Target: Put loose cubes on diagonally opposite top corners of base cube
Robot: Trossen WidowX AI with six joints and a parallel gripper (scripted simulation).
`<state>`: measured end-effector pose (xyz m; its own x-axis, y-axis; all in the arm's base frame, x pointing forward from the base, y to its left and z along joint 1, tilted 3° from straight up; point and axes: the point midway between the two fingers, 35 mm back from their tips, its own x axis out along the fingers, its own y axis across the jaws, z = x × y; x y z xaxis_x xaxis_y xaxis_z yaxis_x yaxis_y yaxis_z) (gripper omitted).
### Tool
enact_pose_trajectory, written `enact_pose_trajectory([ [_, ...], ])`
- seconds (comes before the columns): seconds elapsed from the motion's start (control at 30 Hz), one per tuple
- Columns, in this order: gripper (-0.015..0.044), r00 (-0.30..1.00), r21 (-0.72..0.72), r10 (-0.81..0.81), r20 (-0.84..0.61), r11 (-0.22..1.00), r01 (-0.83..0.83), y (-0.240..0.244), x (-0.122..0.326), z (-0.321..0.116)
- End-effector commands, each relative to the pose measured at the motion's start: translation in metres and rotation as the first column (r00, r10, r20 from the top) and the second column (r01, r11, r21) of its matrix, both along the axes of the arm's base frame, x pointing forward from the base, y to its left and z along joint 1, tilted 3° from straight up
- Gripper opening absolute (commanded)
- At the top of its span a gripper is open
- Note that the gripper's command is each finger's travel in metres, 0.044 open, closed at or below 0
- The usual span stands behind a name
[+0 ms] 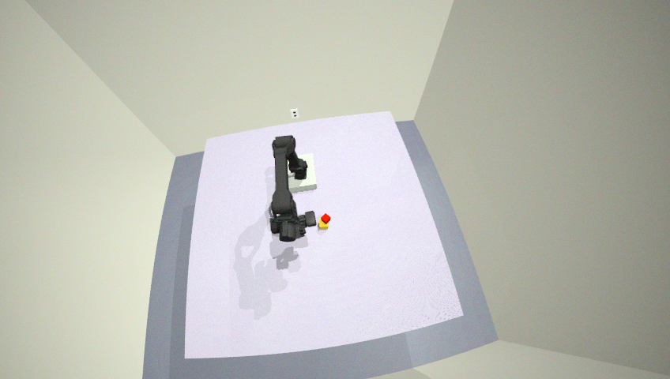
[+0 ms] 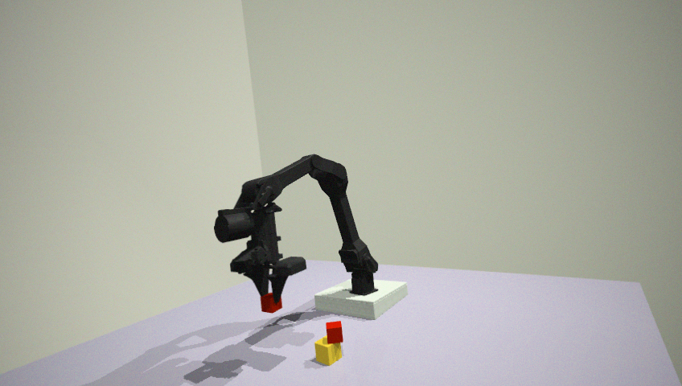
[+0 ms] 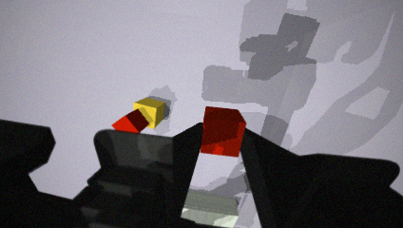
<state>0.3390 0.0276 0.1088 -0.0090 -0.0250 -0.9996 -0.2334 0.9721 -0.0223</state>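
The tool point(image 2: 270, 295) pinches a red cube point(image 2: 270, 303) between its fingertips, held well above the tabletop point(image 2: 502, 330) and off to one side of the yellow cube point(image 2: 327, 352). A second red cube point(image 2: 334, 331) sits on one top corner of the yellow cube — overhanging it. The arm's white mount point(image 2: 361, 297) lies beyond the yellow cube. No writing is legible on any of them.

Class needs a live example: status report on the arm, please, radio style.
Gripper shut on second red cube, held above the table. First red cube already caps one corner of yellow base cube. Path to the base looks unobstructed.
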Motion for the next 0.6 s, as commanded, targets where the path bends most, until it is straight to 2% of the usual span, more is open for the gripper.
enact_pose_trajectory([
  [0.0, 0.0105, 0.993, 0.003, -0.117, -0.001, 0.993, 0.117, 0.014, -0.006, -0.001],
  [0.57, 0.0105, 0.850, 0.003, -0.527, 0.005, 0.850, 0.527, 0.063, -0.024, -0.004],
])
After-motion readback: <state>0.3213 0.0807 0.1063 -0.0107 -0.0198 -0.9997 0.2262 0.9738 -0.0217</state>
